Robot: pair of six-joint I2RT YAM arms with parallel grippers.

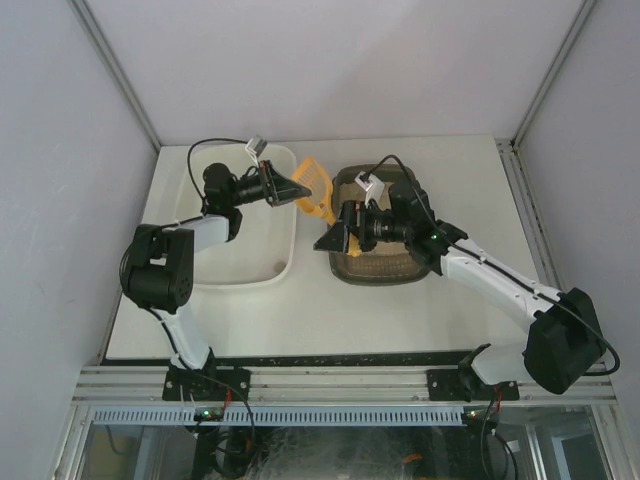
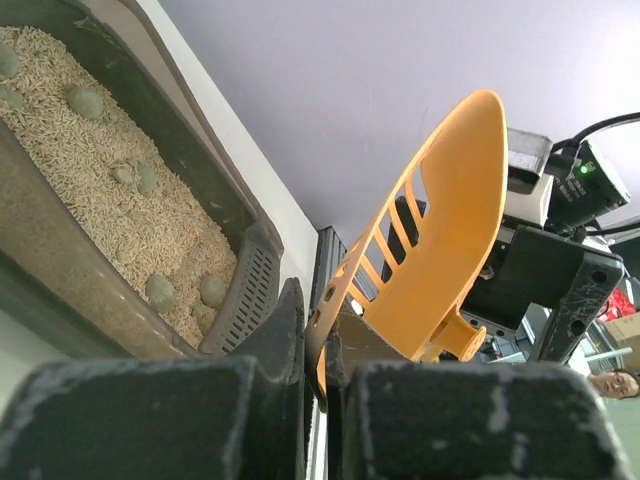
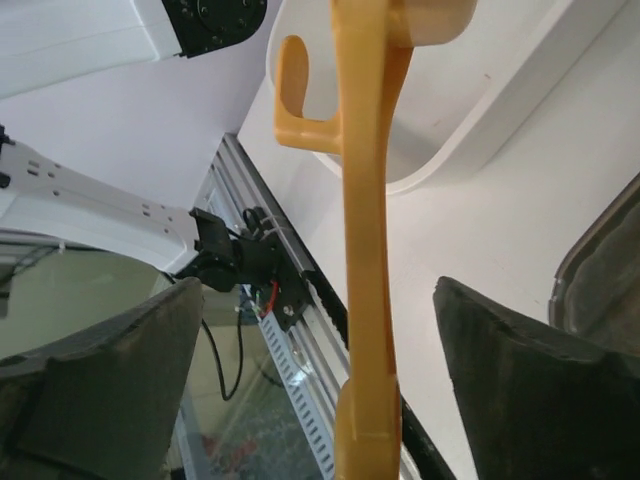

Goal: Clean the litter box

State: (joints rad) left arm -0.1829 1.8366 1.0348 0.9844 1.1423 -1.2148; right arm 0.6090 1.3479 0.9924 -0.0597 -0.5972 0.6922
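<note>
Just left of litter box [image 1: 385, 280] | left end effector [image 1: 299, 188] pinching scoop [image 1: 316, 186] | right end effector [image 1: 327, 240] spread around it

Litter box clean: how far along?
Done: orange scoop is clamped in the left fingers. In hand: it hangs between white tub and litter box, looking empty; right fingers open around its handle. Left: clumps lie in the litter, unscooped.

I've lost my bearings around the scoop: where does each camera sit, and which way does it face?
Top external: above and behind, looking down on the table; left arm and right arm show, bases nearest.
Left wrist: behind the shut left gripper, facing the litter box; fingers clamp the orange scoop.
Right wrist: between the open right gripper, facing the white tub.
Shared: all three show the scoop.
</note>
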